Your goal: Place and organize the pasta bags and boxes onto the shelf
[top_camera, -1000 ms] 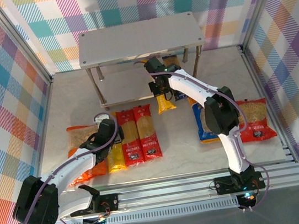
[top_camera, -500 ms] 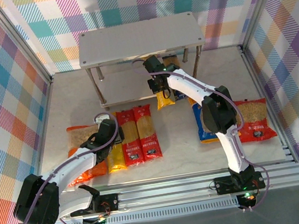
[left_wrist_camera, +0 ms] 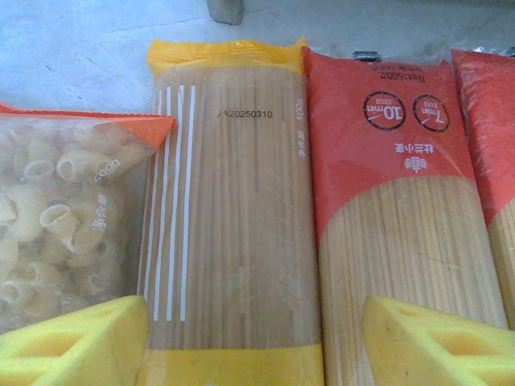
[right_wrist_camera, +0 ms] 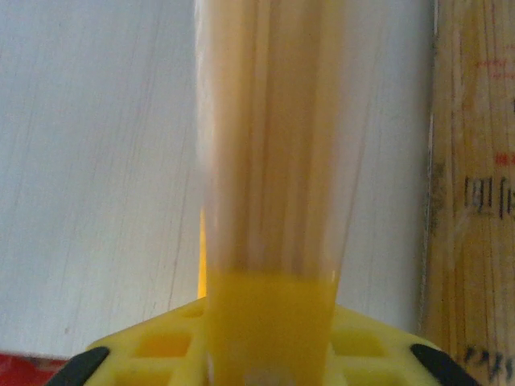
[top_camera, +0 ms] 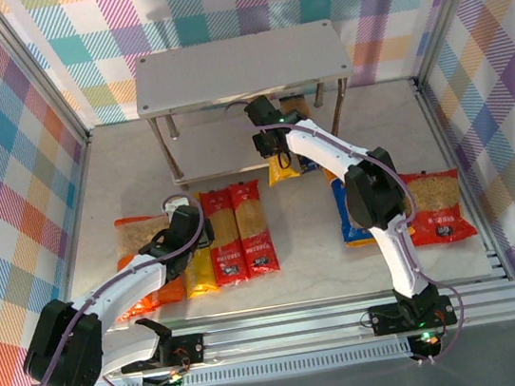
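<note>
My right gripper [top_camera: 269, 141] reaches under the two-tier shelf [top_camera: 240, 66], at the front of its lower board [top_camera: 213, 151]. A yellow pasta box [top_camera: 283, 172] runs lengthwise between its fingers [right_wrist_camera: 386, 342] and looks blurred [right_wrist_camera: 273, 201]; it hides the jaw gap. Another spaghetti pack [right_wrist_camera: 475, 201] lies just right of it. My left gripper [top_camera: 183, 224] hovers open over a second yellow pasta box [left_wrist_camera: 229, 201] and a red one [left_wrist_camera: 394, 177], its pads [left_wrist_camera: 72, 338] on either side and nothing between them. The orange bag [left_wrist_camera: 64, 217] lies to the left.
On the table lie two red pasta boxes [top_camera: 225, 241] [top_camera: 254, 227], a yellow one [top_camera: 200, 273] and the orange bag [top_camera: 139, 238] on the left. A blue bag [top_camera: 349, 218] and a red bag [top_camera: 440, 206] lie on the right. Plaid walls enclose the table.
The right gripper has pushed the yellow pasta box a little farther in under the shelf. The left arm has not moved.
</note>
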### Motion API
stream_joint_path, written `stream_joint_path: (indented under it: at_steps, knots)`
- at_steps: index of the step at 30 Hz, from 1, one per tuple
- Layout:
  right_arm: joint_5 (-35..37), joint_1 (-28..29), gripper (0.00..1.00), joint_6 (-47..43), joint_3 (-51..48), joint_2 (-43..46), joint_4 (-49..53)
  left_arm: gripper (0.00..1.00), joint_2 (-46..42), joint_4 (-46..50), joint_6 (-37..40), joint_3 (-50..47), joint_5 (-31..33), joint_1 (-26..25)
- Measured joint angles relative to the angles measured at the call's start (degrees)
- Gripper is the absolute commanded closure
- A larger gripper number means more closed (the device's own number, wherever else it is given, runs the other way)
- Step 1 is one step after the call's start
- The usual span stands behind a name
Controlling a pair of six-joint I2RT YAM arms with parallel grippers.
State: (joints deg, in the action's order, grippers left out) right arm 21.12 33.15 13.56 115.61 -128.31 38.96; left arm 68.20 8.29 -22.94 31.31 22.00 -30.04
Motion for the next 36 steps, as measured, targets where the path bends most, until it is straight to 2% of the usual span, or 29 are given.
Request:
stream_joint_path:
  at_steps: [2,7,12,14,20,26,36]
  knots:
    - [0.15,-0.33,0.65,0.31,0.22,-1.22,-1.62,0.3,0.0,0.15,0.0,0.0,0.0,-0.04]
    - [0.76,-0.85,0.64,1.01,0.44,-2.05,-3.32,0.3,0.0,0.63,0.0,0.0,0.0,-0.11]
    - [0.98,-0.94,0.42,2.32,0.46,-2.16,-3.43,0.3,-0.02,0.79,0.0,0.0,0.0,-0.11]
    - [1.01,-0.98,0.38,2.45,0.44,-2.16,-3.43,0.3,-0.02,0.81,-0.02,0.0,0.0,-0.11]
    - [0.92,-1.01,0.34,2.51,0.44,-2.14,-3.48,0.3,-0.35,0.9,-0.04,0.0,0.02,-0.11]
    - [-1.14,-1.01,0.12,3.28,-0.76,-1.01,-4.11,0.3,-0.94,1.55,-0.11,0.0,0.17,-0.22]
    - [-3.76,-1.01,0.11,3.8,-13.29,12.76,-7.72,0.3,-0.94,3.28,-1.57,0.0,1.31,-0.22]
